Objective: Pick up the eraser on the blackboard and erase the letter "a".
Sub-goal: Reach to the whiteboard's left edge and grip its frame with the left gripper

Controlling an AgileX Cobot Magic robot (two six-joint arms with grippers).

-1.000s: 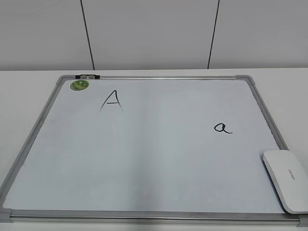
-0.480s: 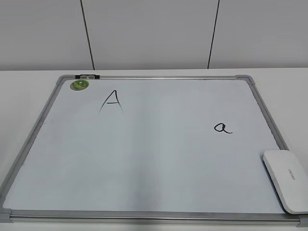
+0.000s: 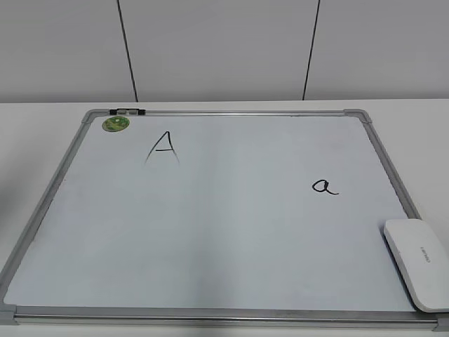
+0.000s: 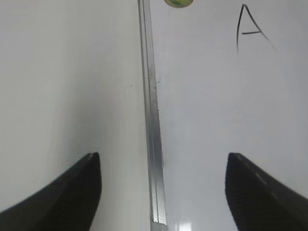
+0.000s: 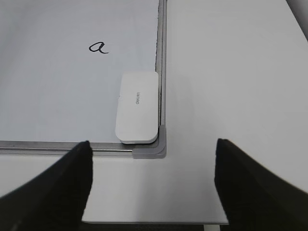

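The blackboard [image 3: 210, 225] is a white dry-erase board with a silver frame, lying flat on the table. The eraser [image 3: 417, 261], a flat white block, lies at its near right corner; it also shows in the right wrist view [image 5: 138, 107]. The small letter "a" [image 3: 325, 186] is written in black on the board's right half, also in the right wrist view [image 5: 98, 46]. My right gripper [image 5: 151, 156] is open and empty over the table, short of the eraser's corner. My left gripper [image 4: 163, 166] is open and empty over the board's left frame rail [image 4: 151, 120]. Neither gripper shows in the exterior view.
A capital "A" [image 3: 163, 147] is written at the board's upper left, also in the left wrist view [image 4: 250, 26]. A round green magnet [image 3: 116, 124] sits in the far left corner. A black-and-grey clip [image 3: 128, 111] sits on the top rail. The white table's front edge [image 5: 154, 222] lies below the right gripper.
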